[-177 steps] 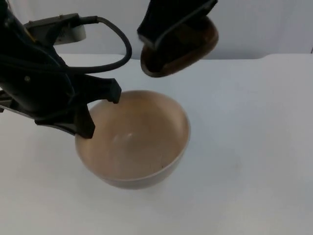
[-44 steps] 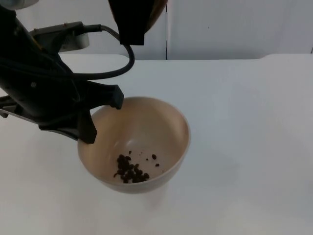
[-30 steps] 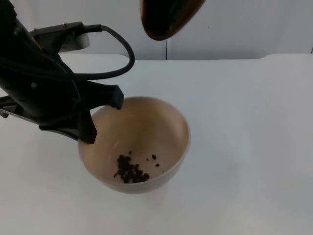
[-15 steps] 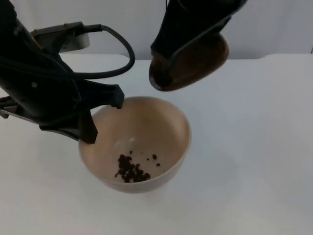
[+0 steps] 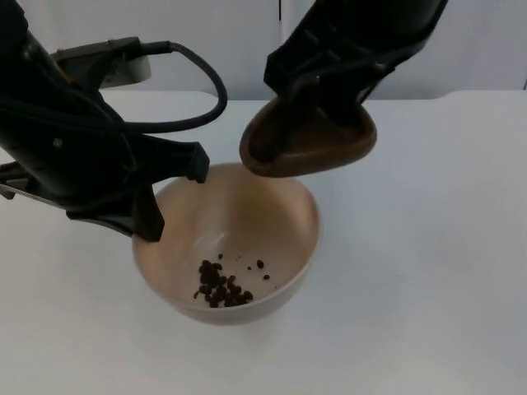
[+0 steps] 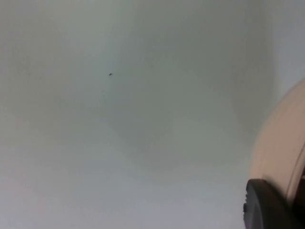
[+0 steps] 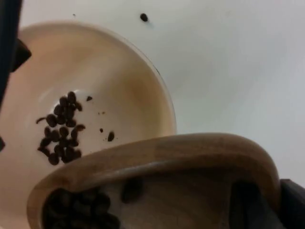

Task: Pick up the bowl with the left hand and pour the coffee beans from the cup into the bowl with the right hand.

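We see the table (image 5: 428,247) bearing nothing but the work. The left gripper (image 5: 169,193) pinches the bowl (image 5: 288,214) by its left rim, held mid-table. The right gripper (image 5: 333,86) clamps the cup (image 5: 309,140), tilted above the bowl's far rim. Some beans (image 5: 221,284) lie in the bowl; more sit inside the cup, so we judge the pour partly done.

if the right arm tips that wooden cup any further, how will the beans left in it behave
The beans look loose and rounded, so they would probably roll out quickly. The cup, held in the right gripper over the bowl, should drop most inside; one already lies outside.
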`<control>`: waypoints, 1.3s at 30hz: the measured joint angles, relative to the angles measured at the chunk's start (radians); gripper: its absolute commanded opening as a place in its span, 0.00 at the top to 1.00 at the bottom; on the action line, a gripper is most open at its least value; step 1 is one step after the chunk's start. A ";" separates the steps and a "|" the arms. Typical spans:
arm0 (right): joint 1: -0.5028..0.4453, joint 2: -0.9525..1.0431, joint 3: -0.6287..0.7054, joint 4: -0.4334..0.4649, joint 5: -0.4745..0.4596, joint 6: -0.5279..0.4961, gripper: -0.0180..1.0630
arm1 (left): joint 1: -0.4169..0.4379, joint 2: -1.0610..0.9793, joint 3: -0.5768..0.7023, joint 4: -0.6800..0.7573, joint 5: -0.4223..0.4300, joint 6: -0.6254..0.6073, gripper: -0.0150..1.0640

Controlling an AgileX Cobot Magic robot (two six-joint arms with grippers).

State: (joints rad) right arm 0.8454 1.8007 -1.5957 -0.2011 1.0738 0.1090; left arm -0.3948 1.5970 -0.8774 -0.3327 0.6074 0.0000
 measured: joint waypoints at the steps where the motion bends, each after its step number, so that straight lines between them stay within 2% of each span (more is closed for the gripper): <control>1: 0.000 0.000 0.000 0.000 0.000 0.000 0.98 | 0.000 0.000 0.000 0.000 0.000 0.000 0.99; 11: -0.022 0.000 0.000 0.023 -0.003 -0.053 0.98 | 0.000 0.000 0.000 -0.004 -0.008 0.000 0.99; 17: -0.091 0.000 0.000 0.103 -0.001 -0.103 0.98 | 0.003 0.058 -0.054 0.012 -0.027 0.000 0.99; 21: -0.138 0.000 0.000 0.127 0.021 -0.115 0.98 | 0.037 0.112 -0.105 0.014 -0.032 0.000 0.99; 24: -0.172 0.000 0.000 0.128 0.025 -0.130 0.98 | 0.112 0.172 -0.137 0.018 -0.050 0.000 0.99; 28: -0.195 0.000 0.000 0.129 0.020 -0.134 0.98 | 0.166 0.217 -0.139 0.018 -0.074 0.012 0.99; 39: -0.285 0.000 0.026 0.126 -0.029 -0.138 0.98 | 0.177 0.319 -0.174 0.022 -0.132 0.056 0.99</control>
State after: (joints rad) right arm 0.5601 1.8007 -1.5698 -0.0749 1.0449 -0.0293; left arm -0.2173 1.9163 -1.0510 -0.3109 0.4759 0.0564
